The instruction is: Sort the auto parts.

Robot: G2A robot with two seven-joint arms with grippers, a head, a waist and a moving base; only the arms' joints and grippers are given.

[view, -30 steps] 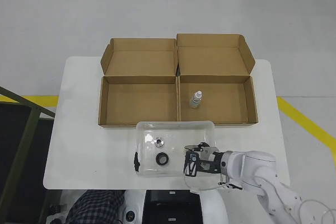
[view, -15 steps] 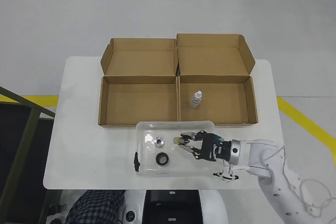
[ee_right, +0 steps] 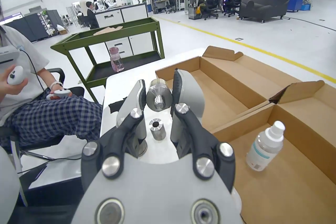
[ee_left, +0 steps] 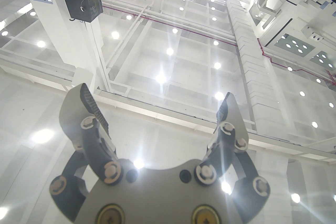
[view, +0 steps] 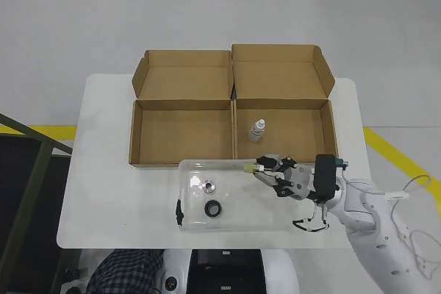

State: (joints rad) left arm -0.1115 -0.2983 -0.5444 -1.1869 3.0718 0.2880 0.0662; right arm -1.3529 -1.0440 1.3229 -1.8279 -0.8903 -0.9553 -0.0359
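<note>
While the right claw clamps a metal cylinder over the clear tray at lower centre, the left claw stands wide.

boxes: brown | bottle: white | tray: clear | metal part: silver | table: white

**Auto parts: one held, two in the tray, none boxed**

A silver cylindrical part with a stub end is held sideways between the fingers of the right gripper, over the far right of the clear tray. A small metal bushing is seen upright in the tray's left half, with a black ring lying nearer. A white bottle stands in the right cardboard box, which is set beside the left cardboard box.
</note>
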